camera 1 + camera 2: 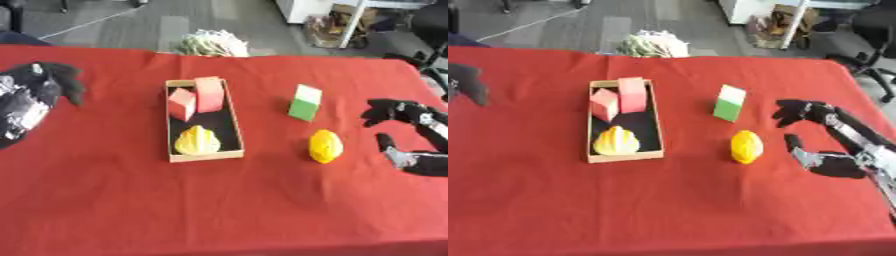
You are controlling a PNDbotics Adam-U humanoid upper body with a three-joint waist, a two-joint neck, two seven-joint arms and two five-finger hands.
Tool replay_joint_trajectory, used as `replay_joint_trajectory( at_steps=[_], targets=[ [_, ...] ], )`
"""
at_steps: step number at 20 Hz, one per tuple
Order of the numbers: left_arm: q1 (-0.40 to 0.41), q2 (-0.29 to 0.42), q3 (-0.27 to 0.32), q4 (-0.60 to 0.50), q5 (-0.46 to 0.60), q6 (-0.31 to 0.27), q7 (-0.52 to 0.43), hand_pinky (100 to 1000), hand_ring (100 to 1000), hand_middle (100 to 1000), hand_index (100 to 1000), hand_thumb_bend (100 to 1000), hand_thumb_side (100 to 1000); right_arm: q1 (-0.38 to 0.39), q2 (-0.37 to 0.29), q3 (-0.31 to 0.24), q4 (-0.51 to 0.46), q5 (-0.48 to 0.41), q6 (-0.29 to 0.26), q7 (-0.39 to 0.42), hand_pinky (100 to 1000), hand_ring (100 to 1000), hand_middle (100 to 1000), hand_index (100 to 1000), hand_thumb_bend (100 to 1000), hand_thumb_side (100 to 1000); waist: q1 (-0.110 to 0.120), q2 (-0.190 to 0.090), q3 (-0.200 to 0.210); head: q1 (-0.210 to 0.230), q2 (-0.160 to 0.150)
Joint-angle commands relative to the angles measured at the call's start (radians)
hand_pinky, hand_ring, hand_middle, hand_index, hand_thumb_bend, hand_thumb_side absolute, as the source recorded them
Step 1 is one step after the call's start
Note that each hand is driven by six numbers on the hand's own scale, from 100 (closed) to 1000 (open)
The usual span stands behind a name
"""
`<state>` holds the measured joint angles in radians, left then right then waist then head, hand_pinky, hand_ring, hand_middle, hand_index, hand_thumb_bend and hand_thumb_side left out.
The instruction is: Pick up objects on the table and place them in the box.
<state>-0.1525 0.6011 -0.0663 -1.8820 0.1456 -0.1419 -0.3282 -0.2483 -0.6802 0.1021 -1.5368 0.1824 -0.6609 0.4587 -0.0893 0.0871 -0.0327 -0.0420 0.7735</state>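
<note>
A red cloth-covered table (105,200) fills most of the frame, with grey floor and office clutter along the top edge. Left of centre sits a shallow cardboard box (172,125) with a dark floor, its long axis running up and down the frame; it already holds two pinkish-red blocks (208,93) at its upper end and a yellow ridged, shell-like object (197,141) at its lower end. Two things remain outside it, both to the right of the box: a green and white carton (729,103) standing upright just above centre, and a yellow oval, lemon-like object (746,146) lying below it, its long axis roughly up and down. The robot's right hand (815,135) hovers above the table at the right of the frame, fingers spread and relaxed, holding nothing, thumb toward the lower side; the yellow oval lies just to its left, near the thumb tip, with the carton a little farther up and left. The left hand (39,87) sits at the left edge, well apart from both; whether its fingers are curled I cannot tell. The right hand looks the better placed for either remaining piece, the oval first.
</note>
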Motion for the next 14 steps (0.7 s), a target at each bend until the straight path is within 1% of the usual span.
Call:
replay_joint_trajectory(
  at_steps=[1,3,6,10,14],
  targets=[
    [0.011,-0.013,0.020,-0.033,0.010,0.024,-0.011,703,565,585,808,100,765,-0.058,-0.084,0.041,0.044,0.096,-0.062,0.031,791,803,831,974,100,231,-0.006,-0.026,0.004,-0.024,-0.004],
    [0.020,-0.025,0.019,-0.039,0.012,0.033,-0.018,702,564,584,808,100,773,-0.095,-0.090,0.072,0.080,0.149,-0.094,0.046,802,828,851,978,100,242,-0.007,-0.026,0.010,-0.036,-0.004],
    [0.026,-0.041,0.016,-0.044,0.013,0.044,-0.030,702,562,582,809,100,786,-0.140,-0.075,0.104,0.137,0.221,-0.130,0.061,812,846,864,981,100,253,-0.007,-0.026,0.018,-0.049,-0.004],
    [0.029,-0.053,0.012,-0.045,0.008,0.052,-0.048,702,563,582,810,100,797,-0.185,-0.037,0.118,0.214,0.305,-0.160,0.053,817,854,867,981,100,262,-0.006,-0.025,0.027,-0.056,-0.004],
    [0.032,-0.062,0.011,-0.046,0.002,0.054,-0.060,702,562,582,811,100,803,-0.214,-0.005,0.122,0.282,0.387,-0.182,0.031,822,861,872,981,100,270,-0.004,-0.024,0.032,-0.059,-0.004]
  ],
)
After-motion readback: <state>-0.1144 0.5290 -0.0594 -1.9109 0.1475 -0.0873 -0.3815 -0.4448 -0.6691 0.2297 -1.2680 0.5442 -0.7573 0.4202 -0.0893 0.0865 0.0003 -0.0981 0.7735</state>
